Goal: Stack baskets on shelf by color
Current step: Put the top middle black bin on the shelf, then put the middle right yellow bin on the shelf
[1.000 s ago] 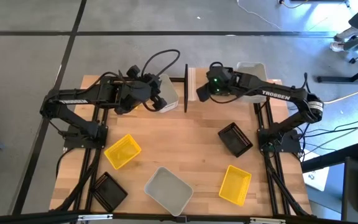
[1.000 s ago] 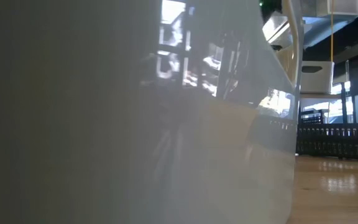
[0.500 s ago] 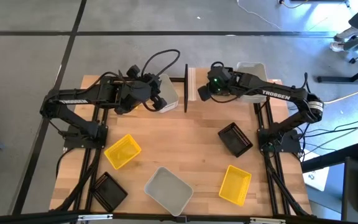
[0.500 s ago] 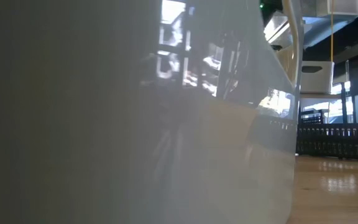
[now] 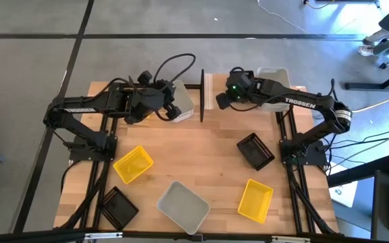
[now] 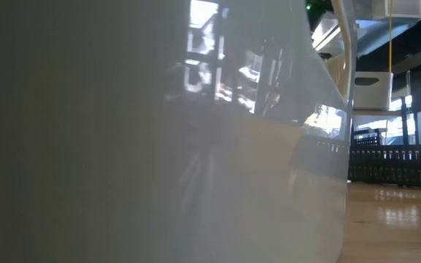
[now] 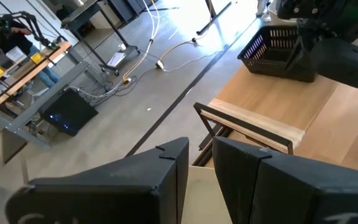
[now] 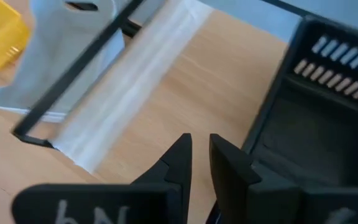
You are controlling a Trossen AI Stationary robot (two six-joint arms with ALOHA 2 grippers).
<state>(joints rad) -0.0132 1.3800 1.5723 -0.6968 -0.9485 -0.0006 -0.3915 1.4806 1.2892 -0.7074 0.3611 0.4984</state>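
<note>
One word reads clearly: "TROSSEN", in white capitals along the forearm of the right arm (image 5: 296, 102) in the high view, running toward the wrist above the back of the table. The left arm (image 5: 80, 109) carries a pale strip in the matching spot, but its letters are too small to make out. In the right wrist view, large white characters sit on the dark gripper body (image 8: 95, 211) at the picture's lower edge, cut off and seemingly upside down, so they can't be read with certainty. Nothing else legible anywhere.
</note>
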